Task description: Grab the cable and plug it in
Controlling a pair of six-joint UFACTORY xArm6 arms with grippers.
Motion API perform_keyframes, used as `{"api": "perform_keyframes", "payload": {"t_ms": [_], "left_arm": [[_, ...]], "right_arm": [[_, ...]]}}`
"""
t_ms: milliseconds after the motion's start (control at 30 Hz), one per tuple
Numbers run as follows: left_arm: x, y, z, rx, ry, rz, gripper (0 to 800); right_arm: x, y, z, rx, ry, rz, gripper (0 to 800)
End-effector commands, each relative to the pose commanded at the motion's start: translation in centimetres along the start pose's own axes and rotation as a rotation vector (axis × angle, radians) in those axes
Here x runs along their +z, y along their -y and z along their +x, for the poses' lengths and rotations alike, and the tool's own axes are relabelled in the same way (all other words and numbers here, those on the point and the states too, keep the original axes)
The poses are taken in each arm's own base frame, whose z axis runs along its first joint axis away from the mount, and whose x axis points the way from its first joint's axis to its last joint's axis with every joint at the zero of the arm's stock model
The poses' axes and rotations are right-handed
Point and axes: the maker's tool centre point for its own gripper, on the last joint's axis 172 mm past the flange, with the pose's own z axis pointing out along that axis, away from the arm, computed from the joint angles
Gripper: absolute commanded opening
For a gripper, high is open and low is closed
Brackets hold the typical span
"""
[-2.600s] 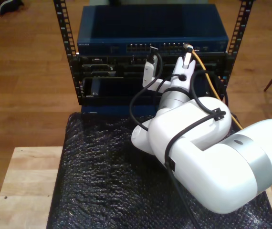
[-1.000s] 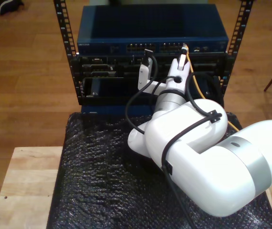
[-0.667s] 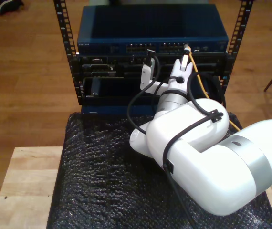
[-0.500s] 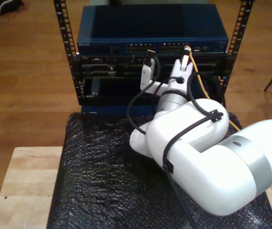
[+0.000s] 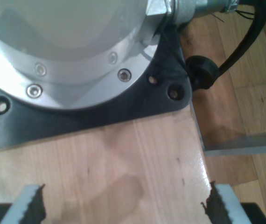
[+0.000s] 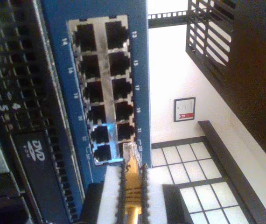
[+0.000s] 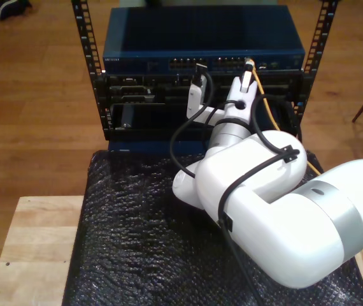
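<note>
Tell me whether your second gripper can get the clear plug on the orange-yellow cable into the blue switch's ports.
Probably yes: my second gripper holds the plug just short of the ports, with nothing between.

My second tool (image 7: 248,69) sits right up at the blue network switch (image 7: 204,38), which tops the black metal rack (image 7: 99,95) at the far side of the exterior view. The long thin orange-yellow network cable (image 7: 268,107) runs back from the tool toward the exterior view's right. In the second wrist view its clear plug (image 6: 129,151) sits just beside the port block (image 6: 106,88). Nearer the camera lies the black bubble-wrap mat (image 7: 130,242); the pale wooden surface (image 7: 32,248) sits at the exterior view's left.
</note>
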Motion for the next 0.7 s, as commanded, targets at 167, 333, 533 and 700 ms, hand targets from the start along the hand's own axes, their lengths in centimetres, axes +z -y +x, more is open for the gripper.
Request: {"api": "perform_keyframes", "payload": {"t_ms": [167,333,533,700], "left_arm": [[0.0,0.0,0.0,0.0,0.0,0.0,800],[0.0,0.0,0.0,0.0,0.0,0.0,800],[0.0,0.0,0.0,0.0,0.0,0.0,800],[0.0,0.0,0.0,0.0,0.0,0.0,800]], "right_arm": [[0.19,-0.09,-0.09,0.001,0.003,-0.002,0],[0.25,-0.09,-0.18,0.003,0.004,-0.002,0],[0.19,-0.03,-0.2,0.0,0.003,0.0,0],[0.11,0.22,-0.23,-0.005,0.001,0.003,0]]}}
